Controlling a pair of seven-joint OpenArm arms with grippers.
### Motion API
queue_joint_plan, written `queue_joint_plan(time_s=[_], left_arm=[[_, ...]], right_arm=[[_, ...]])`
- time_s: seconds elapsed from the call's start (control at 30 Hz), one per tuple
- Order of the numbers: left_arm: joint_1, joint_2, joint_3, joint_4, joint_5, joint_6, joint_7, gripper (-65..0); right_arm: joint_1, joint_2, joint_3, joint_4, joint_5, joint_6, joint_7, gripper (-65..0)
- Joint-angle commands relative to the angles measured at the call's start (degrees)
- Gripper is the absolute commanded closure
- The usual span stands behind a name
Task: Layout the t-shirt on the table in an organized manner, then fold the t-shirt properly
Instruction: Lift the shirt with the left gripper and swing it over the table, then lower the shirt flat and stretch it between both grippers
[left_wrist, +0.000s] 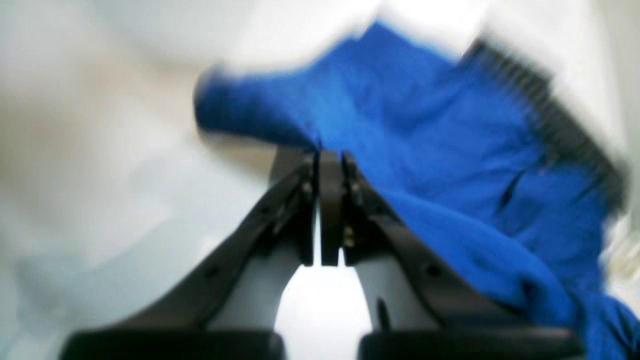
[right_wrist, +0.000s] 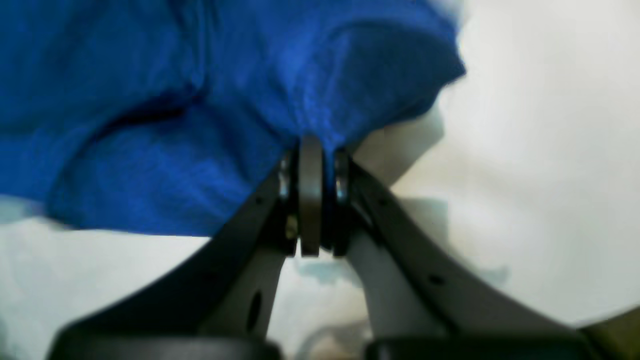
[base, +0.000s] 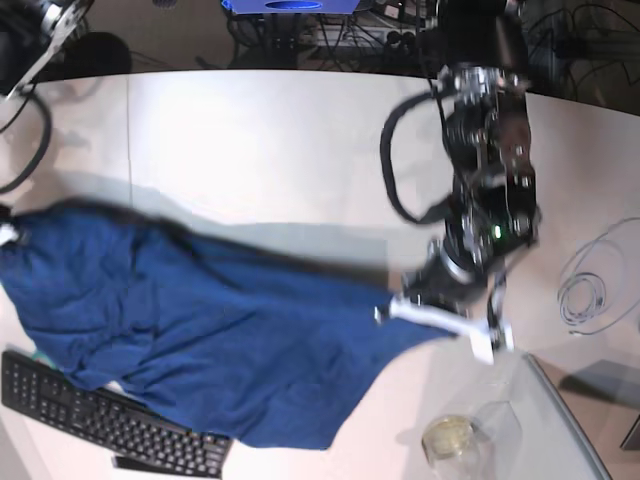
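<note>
The t-shirt (base: 200, 320) is a blue cloth pulled out in a long band across the white table (base: 260, 140), from the left edge to right of the middle. In the left wrist view my left gripper (left_wrist: 327, 152) is shut on a bunched edge of the t-shirt (left_wrist: 450, 150). The base view shows that gripper (base: 405, 298) at the cloth's right end. In the right wrist view my right gripper (right_wrist: 312, 142) is shut on a fold of the t-shirt (right_wrist: 150, 125), which hangs above the table. The right arm is almost wholly outside the base view.
A black keyboard (base: 100, 420) lies at the front left, partly under the cloth, and shows blurred in the left wrist view (left_wrist: 545, 100). A glass panel (base: 550, 430) and a small round jar (base: 448, 437) sit at the front right. A coiled cable (base: 585, 290) lies at the right.
</note>
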Motion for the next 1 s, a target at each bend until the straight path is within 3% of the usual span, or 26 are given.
queue_joint_plan(time_s=[0.0,0.17,0.4,0.53,0.97], left_arm=[[1.9,-0.7,-0.1,1.3,0.3,-0.3,-1.1,0.0],[13.3,-3.5,-0.1,1.7,0.4,-0.4,-1.3,0.0],[20.8,-6.3,-0.2,1.8,0.4,-0.4,-4.4,0.0],[23.7,-6.3,-0.2,1.7,0.4,-0.4,-5.5,0.0],[25.7,-6.4,-0.1,1.3,0.5,-0.3,-5.2,0.0]], right_arm=[[-0.6,0.7,0.1,0.8,1.0,0.1,3.2,0.0],[-6.8,-0.9,0.2,-4.3,1.0,0.1,9.1,0.0],[-9.4,-0.9,0.4,-9.1,1.0,0.1,10.5,0.0],[-9.5,-0.9,0.4,-11.1,1.0,-0.3,13.0,0.0],[-12.3,-1.0,0.8,-10.5,1.0,-0.4,12.9,0.0]])
